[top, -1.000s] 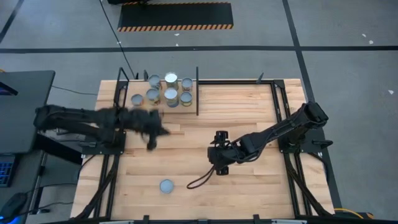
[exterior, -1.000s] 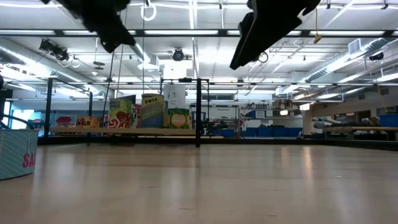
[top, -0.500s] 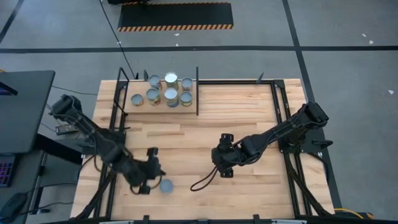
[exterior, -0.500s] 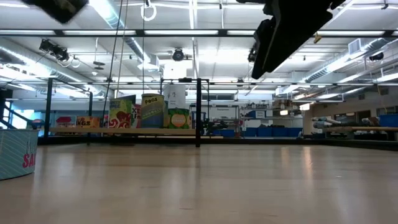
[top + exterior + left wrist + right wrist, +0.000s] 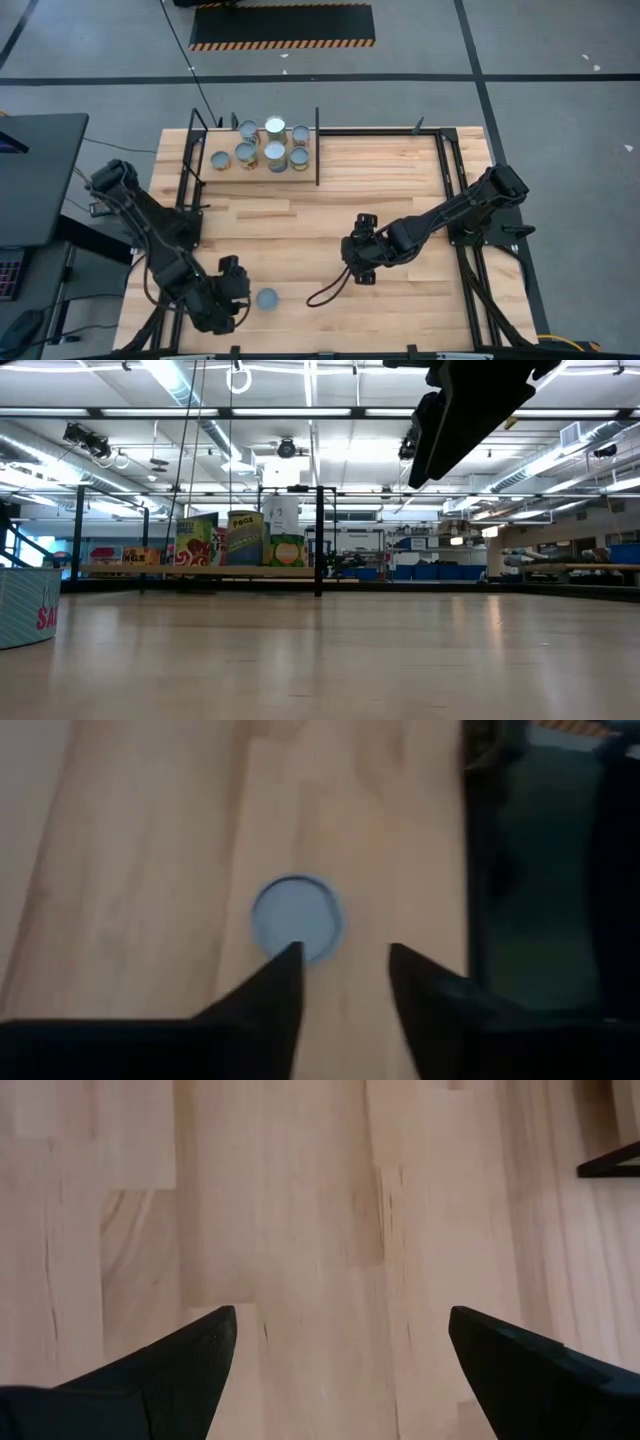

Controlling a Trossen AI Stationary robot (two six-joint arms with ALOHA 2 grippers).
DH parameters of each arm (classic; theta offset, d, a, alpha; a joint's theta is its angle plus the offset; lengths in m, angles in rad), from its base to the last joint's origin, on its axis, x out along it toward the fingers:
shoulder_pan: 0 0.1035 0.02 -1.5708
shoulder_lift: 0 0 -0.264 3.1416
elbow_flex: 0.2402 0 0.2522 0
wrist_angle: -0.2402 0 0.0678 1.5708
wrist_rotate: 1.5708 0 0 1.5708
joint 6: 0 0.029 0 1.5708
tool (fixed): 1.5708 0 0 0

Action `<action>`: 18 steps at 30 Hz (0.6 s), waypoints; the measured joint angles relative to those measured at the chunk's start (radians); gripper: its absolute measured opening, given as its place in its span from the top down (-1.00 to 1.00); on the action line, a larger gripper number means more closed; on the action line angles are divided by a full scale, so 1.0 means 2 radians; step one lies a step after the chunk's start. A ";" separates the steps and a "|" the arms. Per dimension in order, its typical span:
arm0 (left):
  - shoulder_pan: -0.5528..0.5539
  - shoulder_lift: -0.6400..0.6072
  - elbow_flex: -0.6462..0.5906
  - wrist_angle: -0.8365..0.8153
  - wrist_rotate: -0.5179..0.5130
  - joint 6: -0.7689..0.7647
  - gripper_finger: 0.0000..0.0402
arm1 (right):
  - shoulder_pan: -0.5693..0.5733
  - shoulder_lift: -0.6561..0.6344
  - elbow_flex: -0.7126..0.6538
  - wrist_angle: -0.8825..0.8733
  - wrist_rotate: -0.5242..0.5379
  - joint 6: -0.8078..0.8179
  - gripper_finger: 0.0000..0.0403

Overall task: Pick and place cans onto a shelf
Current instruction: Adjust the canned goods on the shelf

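One can (image 5: 267,298) with a bluish round top (image 5: 296,917) stands on the table near its near edge; its teal side (image 5: 25,605) shows in the low view. Several cans (image 5: 262,148) stand on the shelf (image 5: 235,178) at the table's far left, also in the low view (image 5: 240,540). My left gripper (image 5: 236,292) is just left of the lone can, slanting down. Its fingers (image 5: 342,960) are a little apart, the can just beyond one fingertip, untouched. My right gripper (image 5: 355,262) hangs wide open (image 5: 342,1330) over bare wood at mid-table.
A black cable (image 5: 325,290) loops on the table below my right gripper. Black frame rails (image 5: 455,190) run along both table sides. Thin black posts (image 5: 318,150) stand at the shelf's corners. A dark desk (image 5: 35,175) stands off the table's left.
My left arm has swung from beside the shelf toward the table's near edge, tipping its gripper further down. It is still moving, just left of the lone can. My right gripper has turned slightly in place. The cans have not moved.
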 joint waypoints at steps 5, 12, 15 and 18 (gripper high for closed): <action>0.003 0.000 -0.059 0.032 -0.028 -0.020 -0.30 | 0.000 0.000 0.000 -0.001 0.001 0.000 -0.86; 0.032 0.004 -0.131 0.197 -0.001 0.063 -0.91 | -0.001 0.000 0.000 -0.002 0.001 -0.006 -0.86; 0.037 0.020 -0.138 0.220 0.002 0.102 -0.98 | -0.002 0.000 0.000 -0.001 0.001 -0.003 -0.86; 0.038 0.046 -0.138 0.232 0.003 0.138 -0.97 | -0.002 0.000 0.000 0.002 0.002 -0.002 -0.86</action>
